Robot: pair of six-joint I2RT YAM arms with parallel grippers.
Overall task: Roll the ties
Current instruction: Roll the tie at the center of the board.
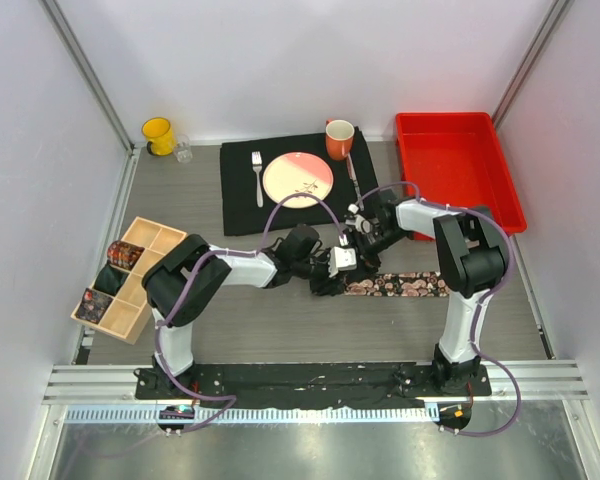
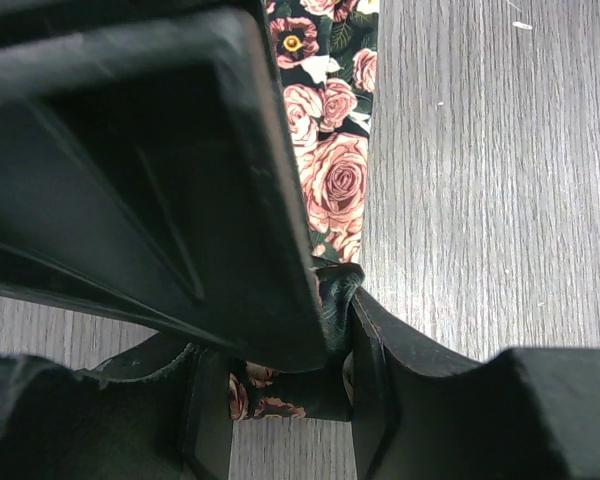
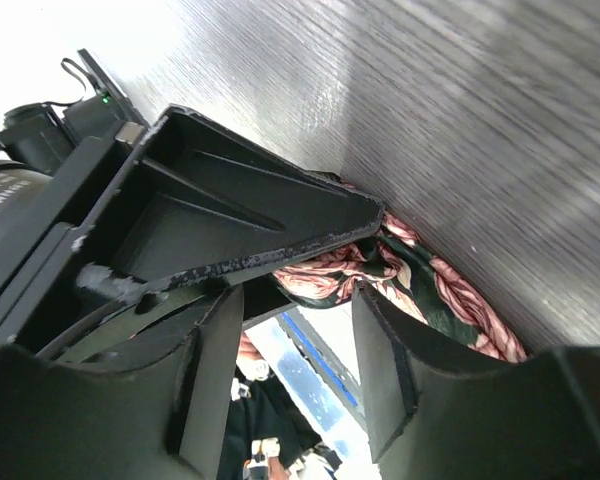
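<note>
One of the ties (image 1: pixel 400 285), black with pink roses, lies as a strip at the table's middle, its left end gathered between both grippers. My left gripper (image 1: pixel 325 283) is shut on that bunched end; the left wrist view shows the folded fabric (image 2: pixel 335 170) filling the gap of my left gripper (image 2: pixel 288 385). My right gripper (image 1: pixel 346 270) is right against it, and its finger (image 2: pixel 160 170) fills that view's upper left. In the right wrist view my right gripper (image 3: pixel 298 345) stands open with nothing between the pads. The tie (image 3: pixel 420 275) lies just past its fingertips.
A wooden compartment box (image 1: pixel 152 240) at the left holds rolled ties (image 1: pixel 125 253). Behind lie a black placemat (image 1: pixel 242 200) with plate (image 1: pixel 298 178), fork (image 1: pixel 257 175) and orange mug (image 1: pixel 339 138). A red bin (image 1: pixel 455 170) stands back right, a yellow mug (image 1: pixel 158 133) back left.
</note>
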